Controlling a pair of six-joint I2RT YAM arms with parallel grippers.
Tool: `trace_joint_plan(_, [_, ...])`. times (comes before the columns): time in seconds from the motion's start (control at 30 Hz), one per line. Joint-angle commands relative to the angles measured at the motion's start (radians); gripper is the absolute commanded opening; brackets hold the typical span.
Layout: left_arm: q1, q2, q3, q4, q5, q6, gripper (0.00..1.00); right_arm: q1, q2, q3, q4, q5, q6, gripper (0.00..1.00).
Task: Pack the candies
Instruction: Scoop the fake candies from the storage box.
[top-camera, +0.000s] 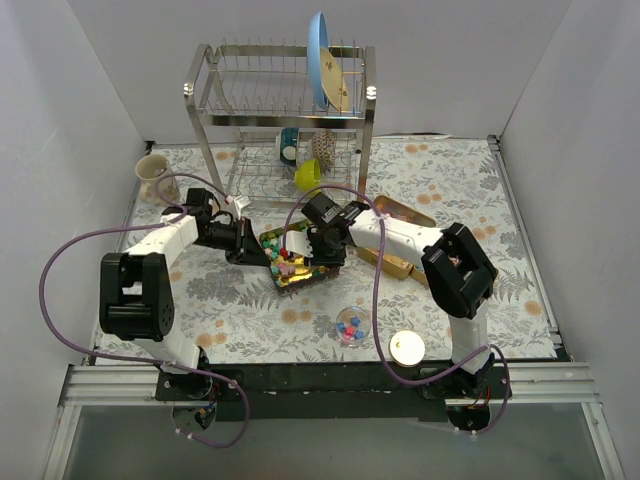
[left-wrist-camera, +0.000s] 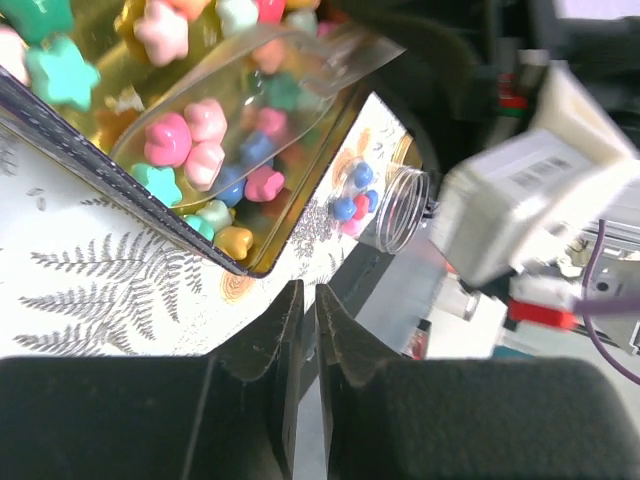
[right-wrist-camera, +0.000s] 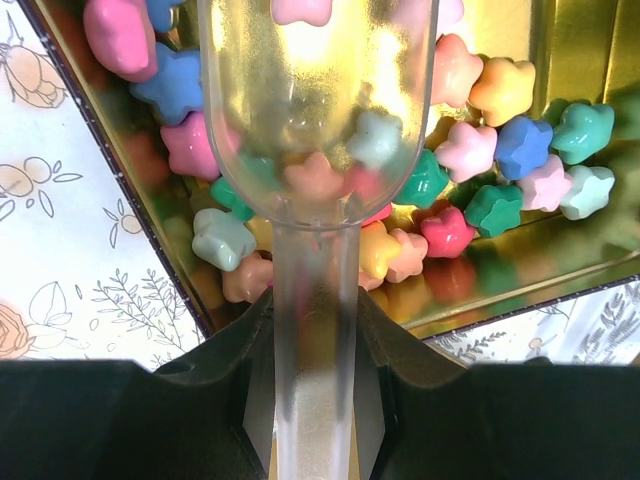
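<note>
One desk (top-camera: 240, 315) with a floral cover carries all items. A wire dish rack (top-camera: 275, 120) stands at its far edge.

Two arms reach inward to a shallow gold tin (top-camera: 300, 282) at the centre of the desk. The left hand (left-wrist-camera: 303, 295) lies at the tin's left edge. Its fingers are drawn together to a narrow slit with nothing visible between them, and the tin's corner sits just beyond the tips. The right hand (right-wrist-camera: 315, 310) is clamped on the handle of a clear plastic scoop (right-wrist-camera: 315, 90). The scoop's bowl is lowered into the tin and holds a few pieces.

A small clear jar (top-camera: 350, 325) stands nearer the arm bases, apart from the tin, with a few coloured pieces inside. A round gold lid (top-camera: 407, 347) lies just to its right.

Most of the candies (right-wrist-camera: 445, 225) are star-shaped pieces in pink, blue, green, orange and yellow. They lie loose in the tin, around and beneath the scoop.
</note>
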Motion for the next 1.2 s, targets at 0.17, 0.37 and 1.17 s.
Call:
trace_joint_plan(0.17, [0.085, -0.117, 0.062, -0.065, 0.04, 0.078, 0.11, -0.062, -0.059, -0.047, 0.001, -0.112, 0.05, 0.01])
trace_joint_plan(0.37, [0.1, -0.124, 0.052, -0.065, 0.041, 0.075, 0.12, -0.074, -0.084, -0.067, 0.002, -0.106, 0.06, 0.01])
trace_joint_plan(1.17, [0.113, -0.081, 0.098, -0.059, 0.038, 0.059, 0.14, -0.089, -0.145, -0.015, 0.065, -0.059, 0.298, 0.01])
